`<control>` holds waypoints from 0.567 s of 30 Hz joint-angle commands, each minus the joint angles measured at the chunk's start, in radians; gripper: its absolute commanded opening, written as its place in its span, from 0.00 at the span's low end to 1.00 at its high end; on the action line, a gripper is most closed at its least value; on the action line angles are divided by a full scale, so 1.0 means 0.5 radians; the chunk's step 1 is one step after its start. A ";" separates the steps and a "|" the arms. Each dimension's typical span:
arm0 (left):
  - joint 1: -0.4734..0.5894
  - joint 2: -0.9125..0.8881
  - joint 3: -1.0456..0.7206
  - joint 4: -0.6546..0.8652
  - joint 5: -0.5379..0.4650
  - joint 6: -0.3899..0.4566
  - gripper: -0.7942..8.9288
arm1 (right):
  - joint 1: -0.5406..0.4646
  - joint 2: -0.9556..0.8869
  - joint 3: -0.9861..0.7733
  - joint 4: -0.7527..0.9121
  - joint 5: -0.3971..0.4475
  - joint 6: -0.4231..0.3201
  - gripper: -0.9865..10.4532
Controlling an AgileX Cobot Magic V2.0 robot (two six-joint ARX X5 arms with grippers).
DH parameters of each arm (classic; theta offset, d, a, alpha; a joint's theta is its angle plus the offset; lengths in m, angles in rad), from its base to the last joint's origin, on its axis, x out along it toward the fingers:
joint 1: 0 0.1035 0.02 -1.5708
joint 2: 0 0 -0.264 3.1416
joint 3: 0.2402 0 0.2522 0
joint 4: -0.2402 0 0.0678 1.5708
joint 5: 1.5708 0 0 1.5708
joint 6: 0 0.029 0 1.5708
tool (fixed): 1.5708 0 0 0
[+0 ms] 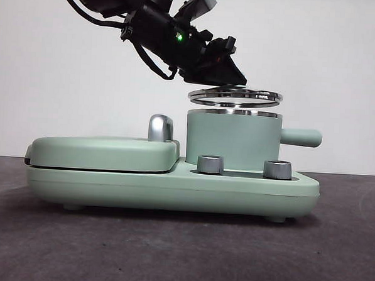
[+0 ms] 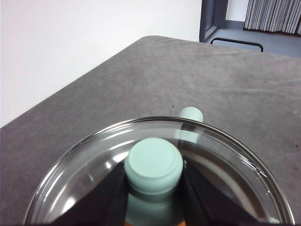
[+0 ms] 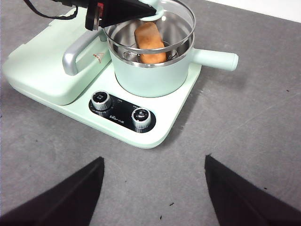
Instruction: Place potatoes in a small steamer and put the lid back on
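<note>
The mint-green small steamer [image 1: 233,140] stands on the right half of its base, side handle pointing right. One orange-brown potato [image 3: 149,42] lies inside it. The glass lid [image 1: 235,96] hangs level a little above the steel rim, not touching it. My left gripper [image 1: 232,77] comes in from the upper left and is shut on the lid's mint-green knob [image 2: 153,162], its jaws pressing both sides. In the right wrist view the lid [image 3: 181,19] covers most of the pot's mouth. My right gripper [image 3: 155,188] hovers open over bare table in front of the appliance, holding nothing.
The flat mint-green grill cover [image 1: 105,152] with its chrome handle [image 1: 161,128] fills the left half of the base [image 1: 172,190]. Two steel dials [image 1: 211,164] [image 1: 278,169] sit in front of the pot. Grey table surrounds the appliance; a white wall stands behind.
</note>
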 commanded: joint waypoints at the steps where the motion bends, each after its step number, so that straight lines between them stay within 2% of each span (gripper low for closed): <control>1: -0.013 0.031 0.075 0.018 0.008 0.071 0.10 | 0.011 0.007 0.005 0.006 0.002 0.021 0.38; 17: -0.015 0.076 0.075 0.005 0.008 0.105 0.10 | 0.011 0.007 0.005 0.006 0.003 0.021 0.38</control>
